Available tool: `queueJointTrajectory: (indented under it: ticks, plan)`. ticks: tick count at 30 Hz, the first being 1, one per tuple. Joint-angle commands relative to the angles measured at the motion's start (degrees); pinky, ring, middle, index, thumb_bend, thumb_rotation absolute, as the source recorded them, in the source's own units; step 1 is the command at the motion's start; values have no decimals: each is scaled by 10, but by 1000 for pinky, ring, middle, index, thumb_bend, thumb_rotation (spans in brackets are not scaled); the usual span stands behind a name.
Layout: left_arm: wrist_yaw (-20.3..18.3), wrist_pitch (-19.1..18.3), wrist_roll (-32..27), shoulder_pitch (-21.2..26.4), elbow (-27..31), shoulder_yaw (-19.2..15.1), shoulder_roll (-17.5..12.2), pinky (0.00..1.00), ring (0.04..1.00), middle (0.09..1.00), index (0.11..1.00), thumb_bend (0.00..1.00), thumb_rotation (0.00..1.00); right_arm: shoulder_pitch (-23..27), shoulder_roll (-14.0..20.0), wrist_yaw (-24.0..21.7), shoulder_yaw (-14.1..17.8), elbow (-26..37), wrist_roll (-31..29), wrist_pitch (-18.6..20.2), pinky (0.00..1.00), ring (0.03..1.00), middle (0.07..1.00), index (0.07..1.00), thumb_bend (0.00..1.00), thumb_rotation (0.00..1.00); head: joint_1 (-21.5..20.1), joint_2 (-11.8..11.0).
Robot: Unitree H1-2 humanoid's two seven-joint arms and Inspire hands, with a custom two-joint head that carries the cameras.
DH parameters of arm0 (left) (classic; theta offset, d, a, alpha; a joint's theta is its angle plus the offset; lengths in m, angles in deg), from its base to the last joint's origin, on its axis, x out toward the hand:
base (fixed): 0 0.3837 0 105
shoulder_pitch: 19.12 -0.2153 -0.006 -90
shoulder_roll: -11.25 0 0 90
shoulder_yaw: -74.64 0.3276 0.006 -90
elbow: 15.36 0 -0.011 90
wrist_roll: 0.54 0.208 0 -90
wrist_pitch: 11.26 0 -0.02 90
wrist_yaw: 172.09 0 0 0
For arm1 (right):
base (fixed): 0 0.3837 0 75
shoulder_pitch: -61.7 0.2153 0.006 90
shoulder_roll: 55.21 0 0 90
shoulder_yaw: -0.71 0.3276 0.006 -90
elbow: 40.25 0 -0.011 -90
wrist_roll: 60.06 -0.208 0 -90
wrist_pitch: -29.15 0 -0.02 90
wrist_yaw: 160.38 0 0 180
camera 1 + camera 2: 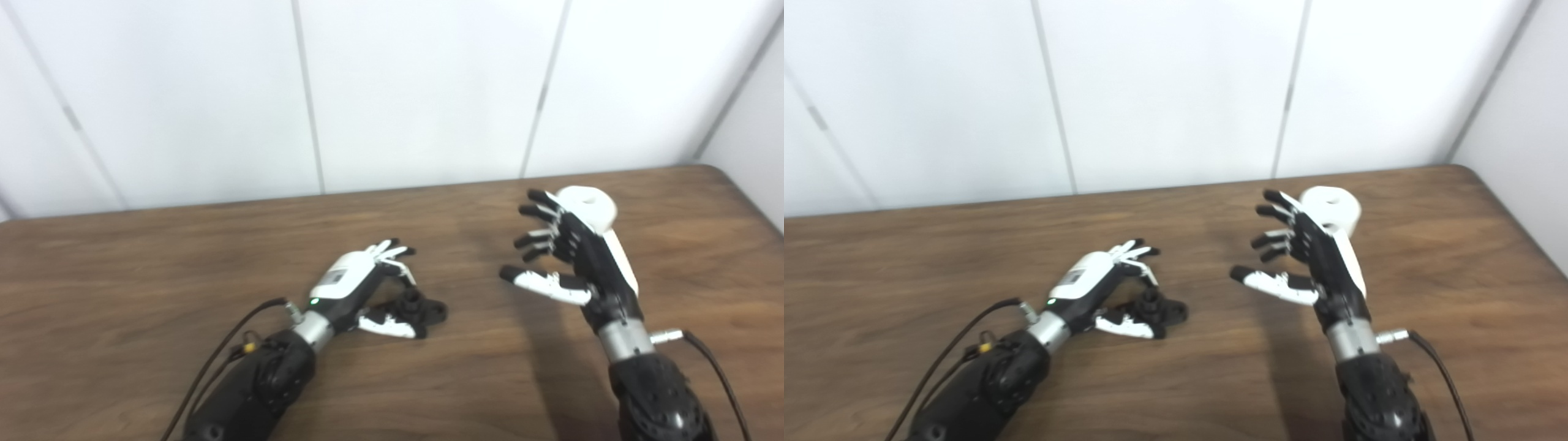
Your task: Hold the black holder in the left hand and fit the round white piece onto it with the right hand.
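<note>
Step in hand: reach/grasp phase, nothing picked up yet by my read.

L hand low over table, fingers spread and curved above the black holder; thumb lies alongside holder's near edge. Touching or just clear? Can't tell from either view. Holder sits on table, center-left, not lifted.

R hand raised, palm facing inward toward center, fingers spread wide, holding nothing. Round white piece sits on table toward far right, just behind R hand's back side, partly hidden by it. Hole visible on its top face.

Wall of white panels behind; nothing else on table that shows.

Next, as judged: L hand needs to close around holder and lift it so the fitting end faces up/right. R hand is on the wrong side of white piece. Must turn or go round it to get palm on it, then grasp w/o knocking it off toward table's edge.
</note>
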Motion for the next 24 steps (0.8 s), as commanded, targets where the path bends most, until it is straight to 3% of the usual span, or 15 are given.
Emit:
queueJointTrajectory:
  ticks: [1,3,6,9,11,14,21,24]
  plan:
    - [-44,-39,52,-14,-34,33,2,988,1000,907,482,525,62,33,32,-13,7,42,14,18,515,592,800,854,661,226,-18,-4]
    - [-44,-36,53,-13,-38,33,-3,995,1000,909,482,525,62,58,63,-22,-3,55,66,44,512,605,798,853,678,237,-52,-15]
    - [-35,-24,58,-13,-44,33,-12,971,997,901,481,525,62,110,124,-41,-40,59,220,82,508,701,812,829,745,279,-99,-34]
    - [-33,-17,56,-15,-47,33,-21,973,995,899,481,525,61,155,171,-91,-78,62,337,122,625,820,864,831,779,291,-131,-51]
    - [-30,-8,54,-16,-53,32,-27,970,993,897,481,525,61,194,193,-137,-98,58,388,148,716,874,893,827,813,253,-161,-71]
    - [-24,5,47,-19,-64,27,-32,981,992,897,482,525,59,265,237,-235,-134,34,465,166,724,899,928,841,854,263,-183,-90]
    - [-9,29,49,-20,-89,26,-35,981,992,902,482,525,61,360,281,-415,-187,-24,560,169,954,996,990,887,958,306,-197,-113]
    - [-6,33,50,-21,-91,25,-36,982,992,900,481,525,61,386,286,-463,-198,-58,572,160,958,1000,999,898,986,300,-198,-117]
